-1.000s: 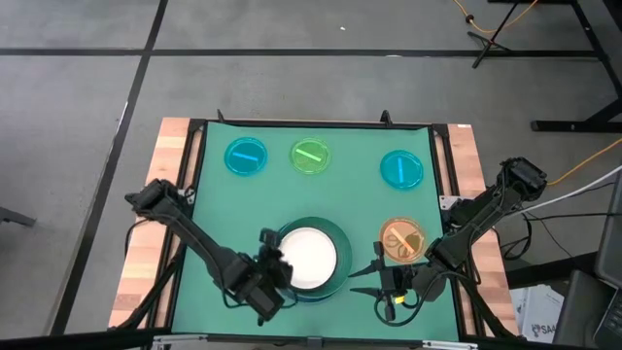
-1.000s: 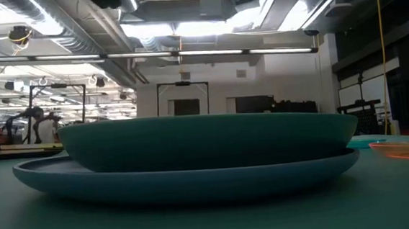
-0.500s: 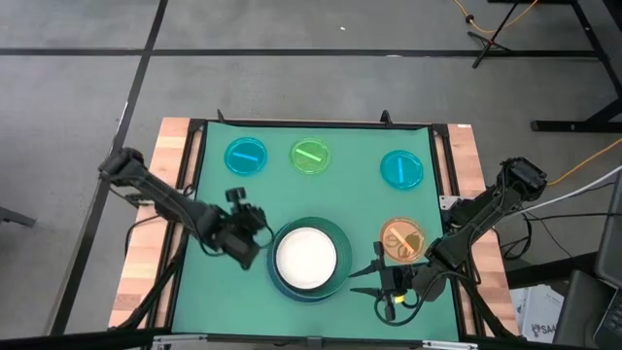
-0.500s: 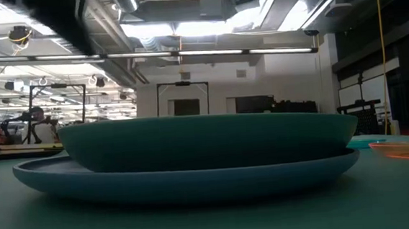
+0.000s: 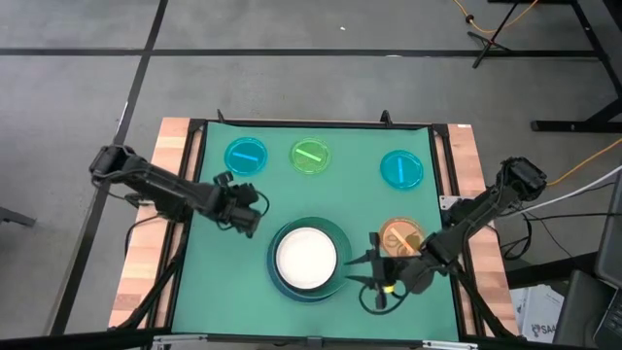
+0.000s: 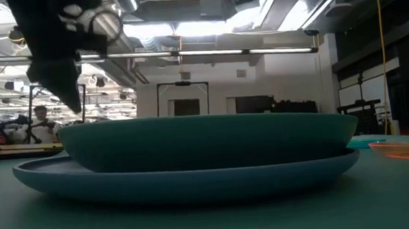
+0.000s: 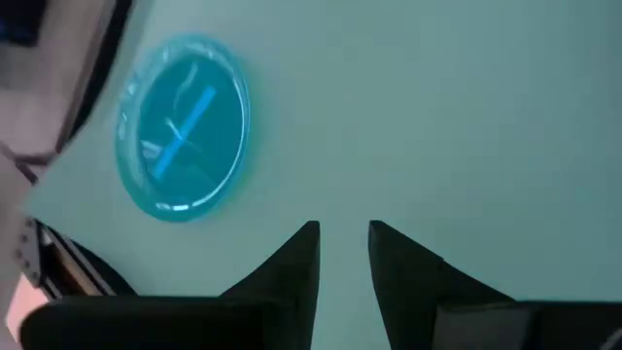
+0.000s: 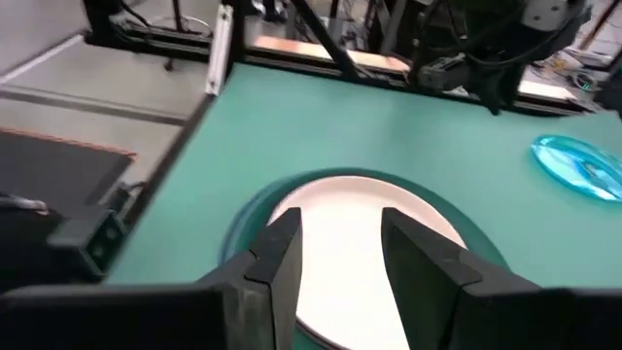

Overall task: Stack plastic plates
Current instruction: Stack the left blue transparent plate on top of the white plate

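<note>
A stack sits near the mat's middle: a white plate [image 5: 308, 255] [image 8: 335, 199] lies in a teal-green plate [image 5: 337, 243] [image 6: 206, 139], which rests on a light-blue plate [image 6: 195, 180]. No black plate shows. Lying flat on the mat are small translucent plates: blue [image 5: 245, 157] [image 7: 183, 126], green [image 5: 310, 156], blue [image 5: 400, 168] and orange [image 5: 401, 238]. My left gripper [image 5: 251, 216] [image 7: 342, 238] hovers open, with a narrow gap, between the far-left blue plate and the stack. My right gripper [image 5: 358, 270] [image 8: 340, 228] is open just right of the stack, pointing at it.
The green mat [image 5: 350, 199] is framed by black rails and wooden table edges [image 5: 141, 262]. Open mat lies between the far row of small plates and the stack. In the low view my left arm [image 6: 59, 45] hangs at the upper left; a person shows far behind.
My left gripper has swung from the near edge beside the stack's left side toward the far-left blue plate, sinking and turning as the arm drew back. My right gripper has edged slightly toward the stack. The plates have stayed put.
</note>
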Tool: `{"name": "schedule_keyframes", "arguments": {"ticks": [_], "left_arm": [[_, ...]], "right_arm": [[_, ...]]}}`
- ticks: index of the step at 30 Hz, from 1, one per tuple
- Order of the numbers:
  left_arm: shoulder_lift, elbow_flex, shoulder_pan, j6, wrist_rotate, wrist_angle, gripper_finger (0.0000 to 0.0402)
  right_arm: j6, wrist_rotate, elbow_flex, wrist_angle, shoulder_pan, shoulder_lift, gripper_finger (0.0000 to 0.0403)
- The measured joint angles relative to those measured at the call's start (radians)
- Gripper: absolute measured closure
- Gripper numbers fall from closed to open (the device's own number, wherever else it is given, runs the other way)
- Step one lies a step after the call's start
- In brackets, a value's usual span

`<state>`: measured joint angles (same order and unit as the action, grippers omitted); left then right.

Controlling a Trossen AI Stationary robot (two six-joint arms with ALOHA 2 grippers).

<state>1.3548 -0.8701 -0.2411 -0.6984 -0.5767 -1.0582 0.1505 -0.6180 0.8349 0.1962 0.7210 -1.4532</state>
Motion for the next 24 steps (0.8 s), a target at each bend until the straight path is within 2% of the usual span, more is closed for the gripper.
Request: {"name": "schedule_keyframes", "arguments": {"ticks": [4, 14, 21, 24], "left_arm": [[0.000, 0.031, 0.098, 0.088, 0.066, 0.035, 0.0289], [0.000, 0.041, 0.336, 0.336, 0.128, 0.143, 0.0213], [0.000, 0.041, 0.419, 0.482, 0.136, 0.174, 0.0205], [0.000, 0.041, 0.481, 0.545, 0.233, 0.185, 0.0209]], "right_arm": [[-0.010, 0.000, 0.000, -0.037, -0.036, 0.000, 0.0269], [-0.054, 0.000, 0.000, -0.120, -0.083, 0.000, 0.0269], [-0.052, 0.001, 0.000, -0.125, -0.080, 0.000, 0.0269], [-0.035, 0.008, 0.000, -0.137, -0.080, 0.000, 0.0269]]}}
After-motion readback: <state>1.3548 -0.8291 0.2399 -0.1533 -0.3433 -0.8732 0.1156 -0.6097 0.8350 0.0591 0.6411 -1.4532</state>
